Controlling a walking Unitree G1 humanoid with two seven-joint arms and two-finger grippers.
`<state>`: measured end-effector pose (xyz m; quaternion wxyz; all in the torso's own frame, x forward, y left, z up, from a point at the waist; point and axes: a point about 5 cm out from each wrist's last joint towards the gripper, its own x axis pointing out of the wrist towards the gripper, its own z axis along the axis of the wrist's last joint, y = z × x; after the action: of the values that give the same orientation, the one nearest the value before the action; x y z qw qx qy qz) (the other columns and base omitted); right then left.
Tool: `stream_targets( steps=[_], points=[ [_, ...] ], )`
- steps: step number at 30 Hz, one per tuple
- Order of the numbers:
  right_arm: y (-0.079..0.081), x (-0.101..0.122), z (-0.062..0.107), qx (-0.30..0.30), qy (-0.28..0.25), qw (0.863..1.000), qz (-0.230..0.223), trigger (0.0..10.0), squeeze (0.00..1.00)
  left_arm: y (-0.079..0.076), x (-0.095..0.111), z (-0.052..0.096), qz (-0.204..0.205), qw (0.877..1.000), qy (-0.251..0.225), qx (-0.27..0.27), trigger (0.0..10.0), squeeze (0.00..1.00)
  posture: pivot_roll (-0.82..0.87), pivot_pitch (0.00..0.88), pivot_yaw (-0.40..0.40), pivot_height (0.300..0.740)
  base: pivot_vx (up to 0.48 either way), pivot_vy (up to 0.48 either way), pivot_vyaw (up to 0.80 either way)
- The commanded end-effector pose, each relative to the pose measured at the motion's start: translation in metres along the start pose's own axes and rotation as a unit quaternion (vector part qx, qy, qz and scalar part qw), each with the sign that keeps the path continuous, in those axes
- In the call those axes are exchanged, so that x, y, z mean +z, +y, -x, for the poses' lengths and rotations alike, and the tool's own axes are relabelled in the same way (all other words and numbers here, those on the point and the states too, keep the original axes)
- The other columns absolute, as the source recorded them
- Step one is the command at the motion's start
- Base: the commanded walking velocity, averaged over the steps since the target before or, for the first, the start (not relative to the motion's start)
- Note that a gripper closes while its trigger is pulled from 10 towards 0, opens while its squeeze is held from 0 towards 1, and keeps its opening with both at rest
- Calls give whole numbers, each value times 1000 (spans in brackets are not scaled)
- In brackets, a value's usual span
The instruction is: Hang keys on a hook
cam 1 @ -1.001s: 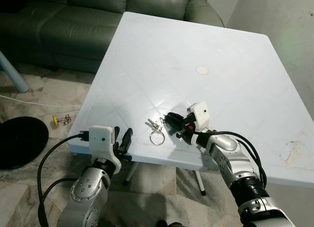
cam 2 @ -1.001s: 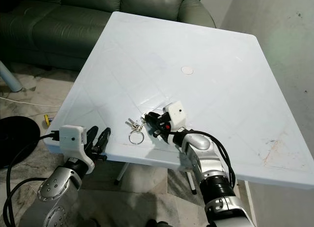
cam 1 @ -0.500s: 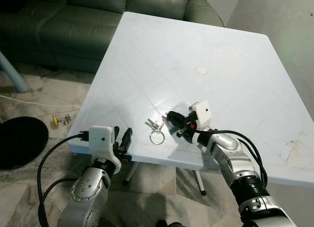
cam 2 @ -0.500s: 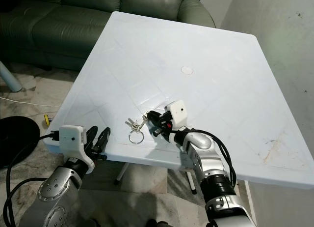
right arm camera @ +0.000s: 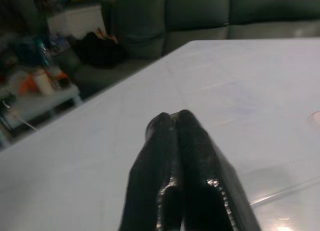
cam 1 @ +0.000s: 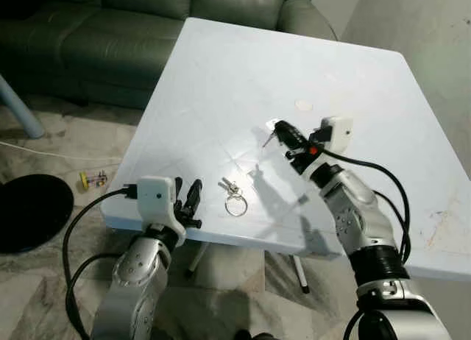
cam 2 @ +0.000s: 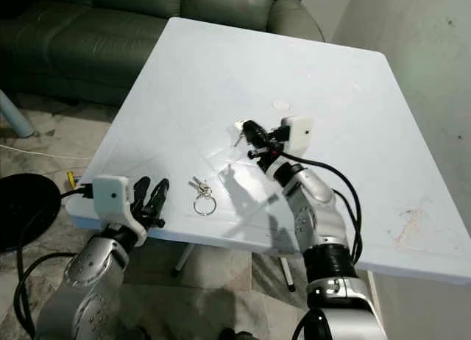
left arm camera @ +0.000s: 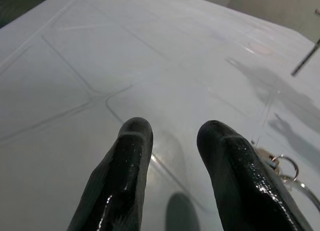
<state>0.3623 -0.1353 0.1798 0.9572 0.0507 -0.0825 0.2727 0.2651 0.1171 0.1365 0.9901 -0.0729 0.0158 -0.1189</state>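
right claw (cam 1: 278, 130) raised over table (cam 1: 353, 97) | keys (cam 1: 233, 194) on table | left claw (cam 1: 193, 198) at edge

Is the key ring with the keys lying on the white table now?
Yes, the key ring with its keys lies flat on the white table near the front edge, apart from both grippers.

White table, seen from my head cameras

I see a white plastic table (cam 1: 353, 82) on a tiled floor (cam 1: 66, 137); keys (cam 1: 233, 187) on a ring (cam 1: 235, 204) lie near its front edge, and a small round disc (cam 1: 303, 104) sits mid-table.
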Motion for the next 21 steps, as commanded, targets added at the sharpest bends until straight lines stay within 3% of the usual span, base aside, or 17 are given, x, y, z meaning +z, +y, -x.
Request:
stream_targets(
  steps=[1,2,3,4,6,7,9,10,11,13,15,16,18,19,20,21],
  points=[
    [3,0,3,20,25,993,115,4863,0,-2,-1,-3,-2,1000,0,3,10000,0,239,126,-124,740,0,0,0],
    [6,0,6,45,42,980,192,8275,0,-2,0,-5,-3,1000,-2,1,10000,0,234,120,-123,740,0,0,0],
    [8,0,7,64,52,967,240,8275,0,-2,0,-7,-3,1000,-3,0,10000,0,234,120,-123,740,0,0,0],
    [10,-1,10,97,70,945,305,10000,0,-2,1,-9,-2,1000,-5,-1,10000,0,223,111,-120,740,0,0,0],
    [12,-2,16,150,99,884,431,10000,0,-3,1,-12,1,1000,-9,-3,10000,0,206,100,-119,740,0,0,0],
    [11,-3,18,164,107,860,471,10000,0,-4,1,-13,2,1000,-10,-4,10000,0,206,100,-119,740,0,0,0],
    [8,-2,19,179,117,796,567,10000,0,-6,1,-16,4,1000,-12,-8,10000,0,206,100,-119,740,0,0,0],
    [8,-2,19,179,117,796,567,10000,0,-6,1,-16,4,1000,-12,-8,10000,0,206,100,-119,740,0,0,0],
    [4,1,19,166,106,766,612,10000,0,-8,1,-18,5,1000,-13,-11,10000,0,191,92,-120,740,0,0,0],
    [1,0,20,154,102,779,599,10000,0,-9,1,-20,7,1000,-14,-13,10000,0,187,88,-120,740,0,0,0],
    [0,1,20,137,99,810,562,10000,0,-9,0,-21,8,1000,-15,-13,10000,0,186,86,-120,740,0,0,0],
    [0,1,20,137,99,810,562,10000,0,-9,0,-21,8,1000,-15,-13,10000,0,186,86,-120,740,0,0,0],
    [-1,3,19,104,90,876,462,10000,0,-8,0,-21,10,1000,-16,-11,10000,0,182,85,-121,740,0,0,0],
    [-3,5,18,76,76,933,343,10000,0,-8,0,-22,15,1000,-18,-10,10000,0,182,85,-121,740,0,0,0],
    [-3,5,18,76,76,933,343,10000,0,-8,0,-22,15,1000,-18,-10,10000,0,182,85,-121,740,0,0,0],
    [-2,5,19,75,71,950,295,10000,0,-8,0,-23,14,1000,-19,-10,10000,0,182,85,-121,740,0,0,0]
  ],
)
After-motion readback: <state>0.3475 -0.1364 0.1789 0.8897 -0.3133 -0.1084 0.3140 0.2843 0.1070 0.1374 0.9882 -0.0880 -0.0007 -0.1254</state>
